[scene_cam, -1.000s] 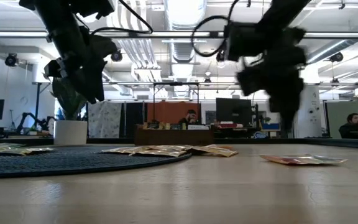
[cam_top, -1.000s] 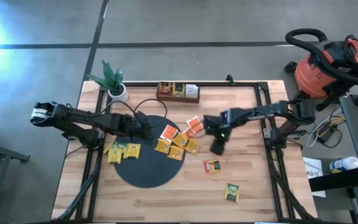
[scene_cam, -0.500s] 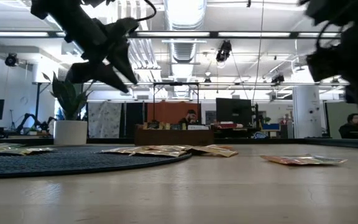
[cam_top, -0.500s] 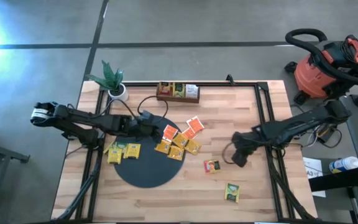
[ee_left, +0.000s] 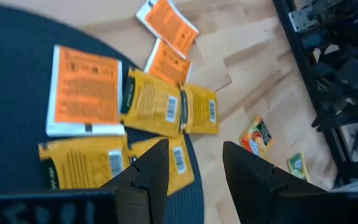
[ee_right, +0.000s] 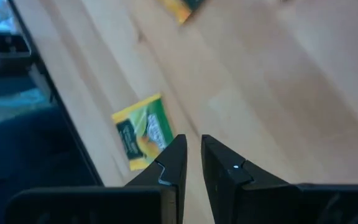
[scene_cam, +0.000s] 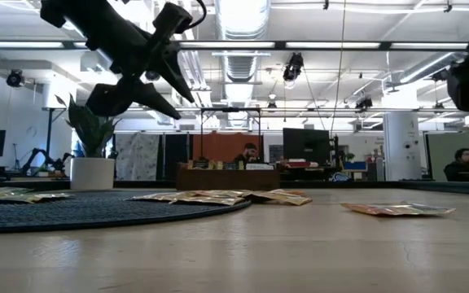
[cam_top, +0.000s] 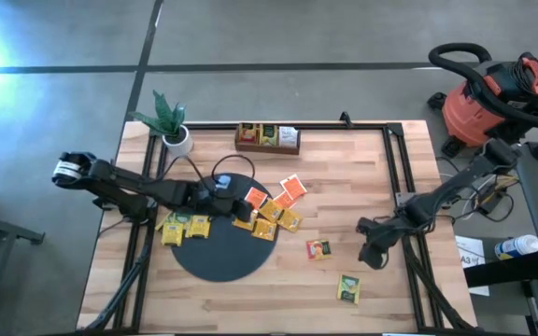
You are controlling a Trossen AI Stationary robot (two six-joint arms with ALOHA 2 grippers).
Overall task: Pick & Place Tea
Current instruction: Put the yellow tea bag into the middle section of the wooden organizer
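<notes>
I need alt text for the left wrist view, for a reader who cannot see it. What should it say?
The left claw, open and empty, hovers over the edge of a black round mat where yellow tea packets and an orange one lie overlapping. Two more orange packets lie on the wooden table beyond the mat.

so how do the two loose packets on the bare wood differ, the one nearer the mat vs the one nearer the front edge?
The packet nearer the mat is mostly orange-red with a yellow patch; the front packet is green and yellow. The first lies closer to the black mat, the second further out, near the right gripper. Both lie flat on bare wood, apart from the pile and untouched by either gripper.
</notes>
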